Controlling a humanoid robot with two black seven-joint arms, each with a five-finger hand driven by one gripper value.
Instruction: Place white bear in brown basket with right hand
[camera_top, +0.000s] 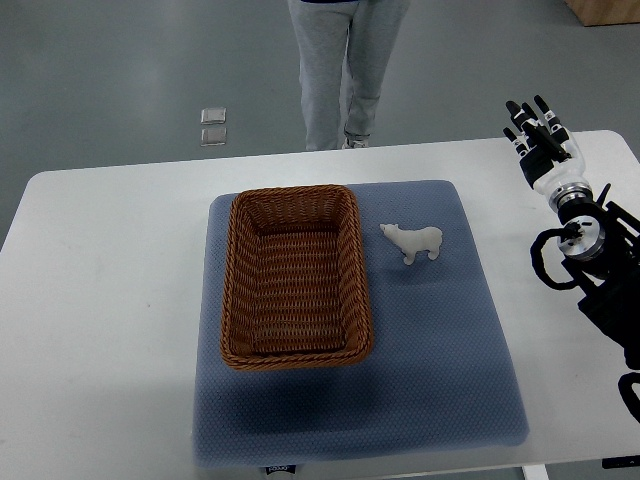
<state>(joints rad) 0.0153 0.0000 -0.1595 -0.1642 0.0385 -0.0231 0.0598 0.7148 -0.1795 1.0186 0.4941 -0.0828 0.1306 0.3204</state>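
Observation:
A small white bear (414, 241) stands on the blue mat, just right of the brown wicker basket (236, 300). The basket is rectangular and holds nothing. My right hand (536, 130) is at the table's far right corner, well to the right of the bear and beyond it, with its fingers stretched out and holding nothing. Its black and white forearm runs down the right edge. The left arm does not show.
The blue mat (440, 350) lies on a white table (100, 300). A person's legs in grey trousers (340, 70) stand just beyond the table's far edge, behind the basket. Two small square plates (212, 127) sit in the floor.

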